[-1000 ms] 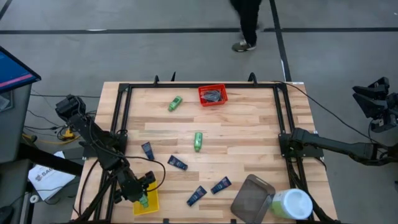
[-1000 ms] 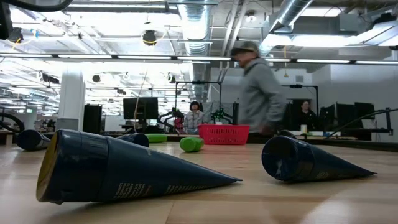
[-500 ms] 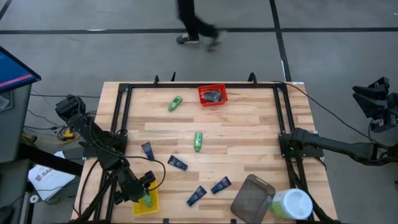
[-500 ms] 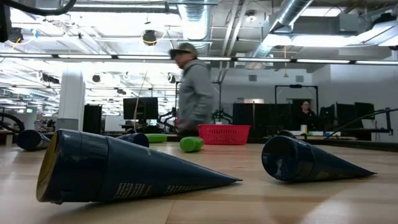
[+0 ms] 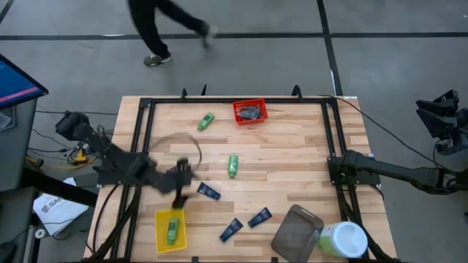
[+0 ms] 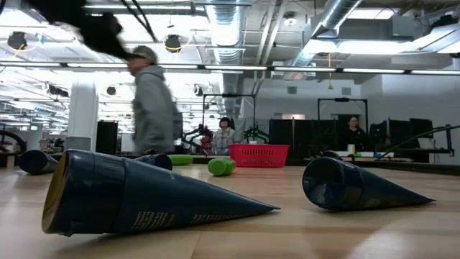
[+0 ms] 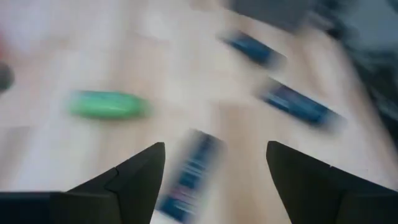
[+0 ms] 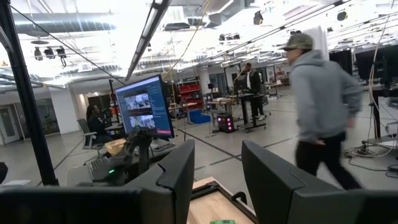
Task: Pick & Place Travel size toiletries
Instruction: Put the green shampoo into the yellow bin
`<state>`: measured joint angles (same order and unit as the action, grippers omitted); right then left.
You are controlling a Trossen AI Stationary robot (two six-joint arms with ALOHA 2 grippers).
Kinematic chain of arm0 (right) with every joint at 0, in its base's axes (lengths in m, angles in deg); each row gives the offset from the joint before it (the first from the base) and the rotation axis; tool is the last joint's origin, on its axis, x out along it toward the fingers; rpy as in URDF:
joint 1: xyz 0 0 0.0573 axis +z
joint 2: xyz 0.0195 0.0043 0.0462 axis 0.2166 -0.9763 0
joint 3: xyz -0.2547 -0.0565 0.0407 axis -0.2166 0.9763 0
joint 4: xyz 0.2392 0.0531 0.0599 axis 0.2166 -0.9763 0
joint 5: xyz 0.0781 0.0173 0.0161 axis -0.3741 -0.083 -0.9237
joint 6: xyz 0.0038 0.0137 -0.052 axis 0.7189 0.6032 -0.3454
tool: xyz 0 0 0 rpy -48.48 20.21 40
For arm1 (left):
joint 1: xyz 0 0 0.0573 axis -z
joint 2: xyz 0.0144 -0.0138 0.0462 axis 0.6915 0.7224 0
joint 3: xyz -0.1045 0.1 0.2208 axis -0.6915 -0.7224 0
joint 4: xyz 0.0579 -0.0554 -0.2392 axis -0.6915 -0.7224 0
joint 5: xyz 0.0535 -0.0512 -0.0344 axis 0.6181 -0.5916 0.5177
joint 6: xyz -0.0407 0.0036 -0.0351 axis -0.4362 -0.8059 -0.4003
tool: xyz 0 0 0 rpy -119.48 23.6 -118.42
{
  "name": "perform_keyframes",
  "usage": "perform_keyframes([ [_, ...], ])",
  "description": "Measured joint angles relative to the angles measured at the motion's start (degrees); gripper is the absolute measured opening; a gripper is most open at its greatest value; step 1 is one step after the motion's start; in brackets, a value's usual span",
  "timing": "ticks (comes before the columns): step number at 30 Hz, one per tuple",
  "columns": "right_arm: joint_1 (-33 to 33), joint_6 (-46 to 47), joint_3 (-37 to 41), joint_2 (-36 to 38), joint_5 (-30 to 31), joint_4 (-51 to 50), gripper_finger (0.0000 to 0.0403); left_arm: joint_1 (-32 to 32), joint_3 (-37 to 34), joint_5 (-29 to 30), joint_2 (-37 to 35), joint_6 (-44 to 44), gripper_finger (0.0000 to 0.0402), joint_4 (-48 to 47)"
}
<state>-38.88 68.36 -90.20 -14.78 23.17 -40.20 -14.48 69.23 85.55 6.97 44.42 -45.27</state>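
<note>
My left gripper (image 5: 179, 188) hangs open over the table's left-middle, blurred; in the left wrist view (image 7: 214, 146) a dark blue tube (image 7: 189, 177) lies between and ahead of its fingers, untouched. This tube (image 5: 209, 191) lies flat, and two more (image 5: 231, 229) (image 5: 259, 218) lie nearer the near edge. One green bottle (image 5: 172, 231) lies in the yellow container (image 5: 159, 219). Two others (image 5: 232, 166) (image 5: 206, 121) lie on the wood. The dark pucks (image 5: 249, 113) sit in the red basket (image 5: 249, 104). My right gripper (image 8: 217, 168) waits only partly open off the table's right side.
A grey container (image 5: 296, 232) and the big pale green and white tub (image 5: 342, 239) stand at the near right corner. A black frame (image 5: 142, 131) rims the table. A person (image 5: 164, 22) walks past beyond the far edge. Bare wood lies right of centre.
My left gripper has let go of the green bottle, risen from the yellow container and swung fast toward the table's middle, up and to the far right. The bottle stays lying in the container. The person beyond the far edge has walked leftward.
</note>
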Motion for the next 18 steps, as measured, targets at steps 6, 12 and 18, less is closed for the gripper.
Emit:
perform_keyframes([
  [6, 0.0, 0.0, 0.0, 0.0, 0.0, 0.0, 0.0127, -22.5, 0.0, 1.6, -1.8, 2.8, 0.0278, -0.2],
  [12, 0.0, 0.0, 0.0, 0.0, 0.0, 0.0, 0.0127, -42.5, 0.0, 1.0, 3.6, 3.0, 0.0278, 0.1],
  [18, 0.0, -0.2, 0.0, 0.0, 0.0, 0.0, 0.0127, -53.4, 0.0, -3.5, 12.1, 2.7, 0.0278, 7.7],
])
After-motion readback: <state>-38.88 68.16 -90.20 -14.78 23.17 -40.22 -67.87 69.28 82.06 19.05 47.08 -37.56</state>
